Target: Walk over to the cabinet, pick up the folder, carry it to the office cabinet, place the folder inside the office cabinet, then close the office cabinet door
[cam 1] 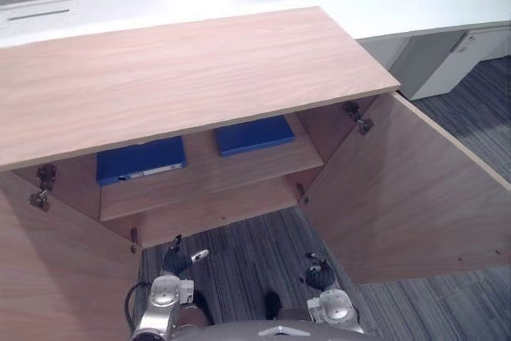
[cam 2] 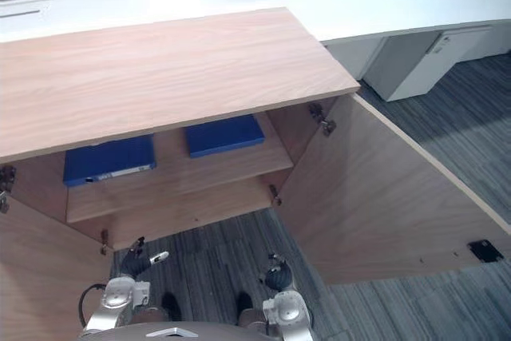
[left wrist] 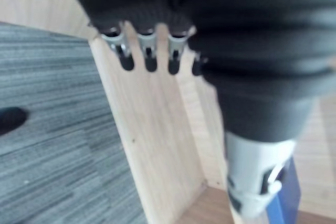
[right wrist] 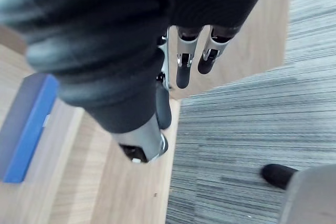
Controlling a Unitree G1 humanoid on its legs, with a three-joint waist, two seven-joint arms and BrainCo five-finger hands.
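Blue folder [cam 1: 141,160] shelved, beyond left robot hand [cam 1: 176,261].

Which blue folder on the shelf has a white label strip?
The left folder: a white strip runs along its front edge. The right folder shows plain blue.

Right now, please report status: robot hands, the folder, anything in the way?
Left robot hand open, empty; right robot hand open, empty. Two blue folders on cabinet shelf. Both doors open.

Left folder [cam 1: 141,160] and right folder [cam 1: 254,134] blue, cabinet [cam 1: 184,77] light wood-grain, carpet [cam 1: 239,257] grey-striped, desk [cam 1: 415,1] white.
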